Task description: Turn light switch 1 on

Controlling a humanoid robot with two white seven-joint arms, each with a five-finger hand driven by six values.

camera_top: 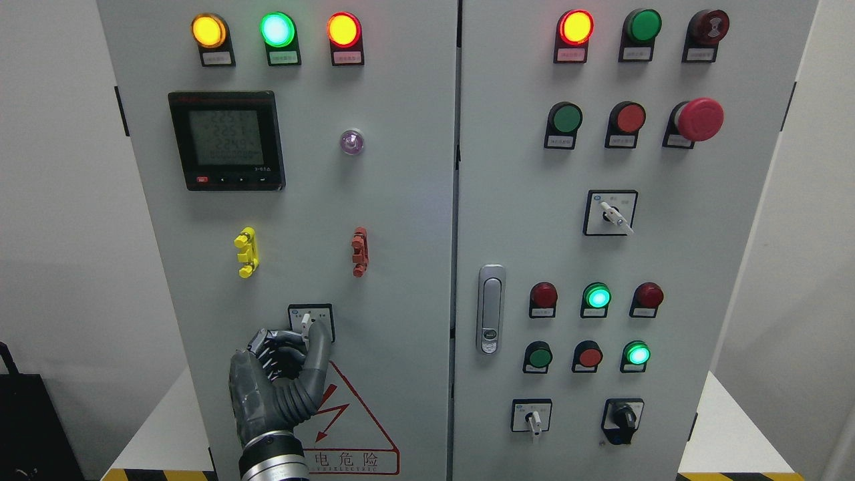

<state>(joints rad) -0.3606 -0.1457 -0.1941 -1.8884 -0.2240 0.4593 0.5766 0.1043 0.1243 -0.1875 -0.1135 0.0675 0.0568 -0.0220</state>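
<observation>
Switch 1 (306,321), a small white rotary lever on a black-framed plate, sits low on the left door of the grey cabinet (401,267), under the yellow (246,252) and red (360,251) clips. Rising from the bottom edge, the left hand (277,381) has its fingers (319,354) curled up around the lever, thumb tip beside it; whether they truly pinch it I cannot tell. Below, a red warning triangle (354,427) reads "电危险" above small print ending "ELECTRIC". The meter (227,140) digits are too faint to read.
</observation>
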